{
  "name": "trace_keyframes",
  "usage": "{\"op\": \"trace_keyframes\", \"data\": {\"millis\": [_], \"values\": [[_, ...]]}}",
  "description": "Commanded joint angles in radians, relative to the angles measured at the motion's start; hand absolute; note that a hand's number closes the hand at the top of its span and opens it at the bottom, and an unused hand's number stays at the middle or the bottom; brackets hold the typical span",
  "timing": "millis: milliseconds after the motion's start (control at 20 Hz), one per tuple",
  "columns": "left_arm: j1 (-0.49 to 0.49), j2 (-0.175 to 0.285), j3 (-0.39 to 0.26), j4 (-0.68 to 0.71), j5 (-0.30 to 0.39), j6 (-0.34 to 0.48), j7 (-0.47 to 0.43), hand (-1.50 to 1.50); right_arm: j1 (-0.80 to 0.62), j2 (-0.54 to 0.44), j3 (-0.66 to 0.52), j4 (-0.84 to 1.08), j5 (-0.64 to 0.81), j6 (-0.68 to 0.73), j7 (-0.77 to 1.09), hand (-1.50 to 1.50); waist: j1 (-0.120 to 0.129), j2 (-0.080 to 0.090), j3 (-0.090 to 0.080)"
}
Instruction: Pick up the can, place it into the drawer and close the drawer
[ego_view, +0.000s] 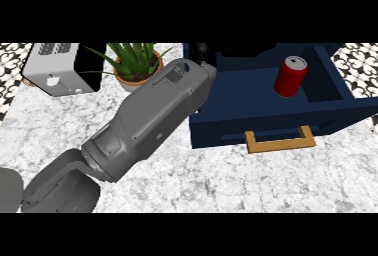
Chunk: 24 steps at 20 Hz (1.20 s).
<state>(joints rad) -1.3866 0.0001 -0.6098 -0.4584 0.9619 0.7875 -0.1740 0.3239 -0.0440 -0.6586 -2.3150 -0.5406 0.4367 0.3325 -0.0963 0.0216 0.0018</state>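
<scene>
The can (291, 76) already stands in the open drawer (221, 131), leaving only the closing; the left hand (204, 51) is at its far-left corner, whether curled I cannot tell.

Bright, even light across the counter (258, 185), deep shade at the back of the drawer (244, 90)

**What can't be made out**

Left hand (204, 52): only a black bit shows past the forearm (151, 117). The rest is hidden behind it or cut off at the top, so no telling its pose. Drawer (221, 131): back end cut off up top, left wall partly behind the arm. Plant (135, 59) leaves & toaster (55, 70) clipped at the top too. Grey shape (7, 192) at lower-left edge, mostly out of frame, can't say what it is.
</scene>
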Motion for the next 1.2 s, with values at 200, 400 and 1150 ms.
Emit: {"op": "trace_keyframes", "data": {"millis": [200, 400, 1150], "values": [[-0.033, 0.0, 0.016, -0.02, 0.046, -0.011, -0.053, -1.5, -0.067, -0.058, -0.015, -0.071, 0.257, 0.08, -0.161, -1.5, 0.022, 0.001, 0.0], [0.008, 0.0, 0.008, -0.027, 0.077, 0.01, -0.132, -1.5, -0.118, -0.058, 0.05, -0.122, 0.308, 0.075, -0.178, -1.5, 0.011, 0.004, -0.001], [-0.08, 0.0, 0.022, -0.009, 0.096, 0.003, -0.059, -1.5, -0.382, -0.083, 0.435, 0.066, 1.047, -0.012, -0.289, -1.5, 0.101, -0.007, -0.001]]}}
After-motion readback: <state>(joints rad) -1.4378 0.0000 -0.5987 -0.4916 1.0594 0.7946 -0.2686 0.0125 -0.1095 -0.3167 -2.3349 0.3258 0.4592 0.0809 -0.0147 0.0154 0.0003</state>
